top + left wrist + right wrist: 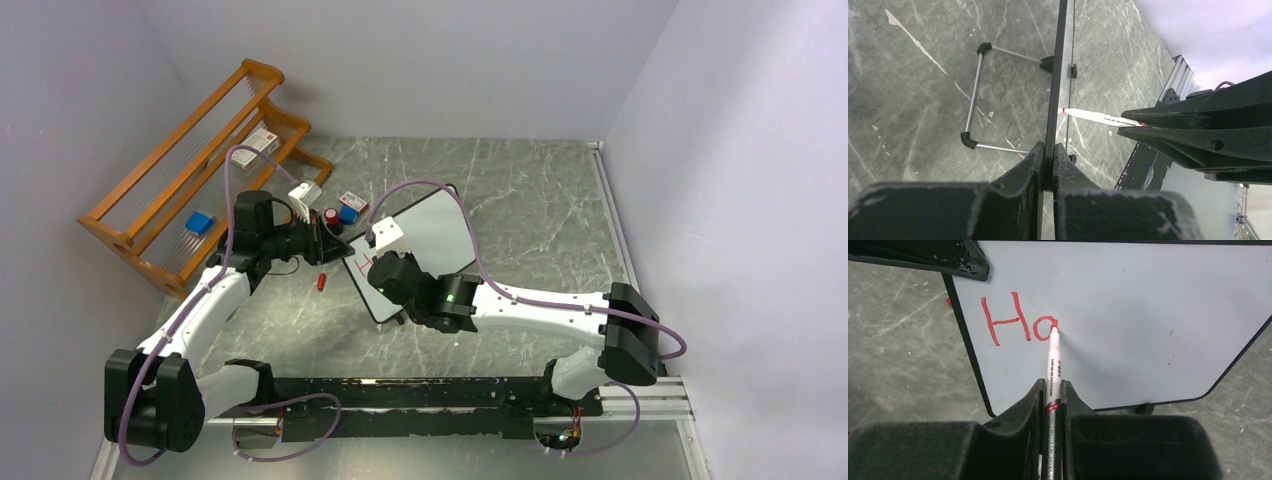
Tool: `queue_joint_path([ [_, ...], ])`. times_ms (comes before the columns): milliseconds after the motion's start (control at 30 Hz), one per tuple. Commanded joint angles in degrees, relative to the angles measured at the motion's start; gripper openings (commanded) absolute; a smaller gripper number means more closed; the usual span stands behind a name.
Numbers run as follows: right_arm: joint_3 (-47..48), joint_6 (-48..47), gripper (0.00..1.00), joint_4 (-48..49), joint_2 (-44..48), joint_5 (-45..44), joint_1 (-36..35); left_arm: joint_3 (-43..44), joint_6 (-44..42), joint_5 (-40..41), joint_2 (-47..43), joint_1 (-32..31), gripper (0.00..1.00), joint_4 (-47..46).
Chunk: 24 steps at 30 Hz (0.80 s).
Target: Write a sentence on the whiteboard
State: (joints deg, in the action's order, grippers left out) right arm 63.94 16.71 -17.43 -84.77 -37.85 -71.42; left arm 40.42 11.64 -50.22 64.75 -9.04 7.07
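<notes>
The whiteboard [425,232] stands tilted on the table, and in the left wrist view I see it edge-on [1057,75]. My left gripper [328,241] [1049,161] is shut on its black frame at the left edge. My right gripper [378,268] [1052,392] is shut on a white marker with a red tip [1053,357], also seen in the left wrist view [1093,116]. The tip touches the board. The sentence [1017,320] [362,263] is red lettering near the board's upper left, reading "H" and a round second letter where the tip rests.
A wooden rack [190,170] holding small boxes stands at the back left. A white box [303,192], a dark red cylinder [330,216] and a blue box [348,212] sit behind the board. A red cap [321,281] lies on the table. The board's wire stand [973,95] rests on the table.
</notes>
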Motion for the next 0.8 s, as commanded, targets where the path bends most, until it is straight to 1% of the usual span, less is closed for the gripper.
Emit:
queue_joint_path([
  [0, -1.58, 1.09, 0.0, -0.8, 0.57, 0.78, 0.45, -0.35, -0.9, 1.69, 1.32, 0.16, 0.05, 1.45],
  [767, -1.45, 1.75, 0.0, -0.34, 0.52, -3.11, 0.52, -0.41, -0.99, 1.87, 1.19, 0.16, 0.05, 1.63],
])
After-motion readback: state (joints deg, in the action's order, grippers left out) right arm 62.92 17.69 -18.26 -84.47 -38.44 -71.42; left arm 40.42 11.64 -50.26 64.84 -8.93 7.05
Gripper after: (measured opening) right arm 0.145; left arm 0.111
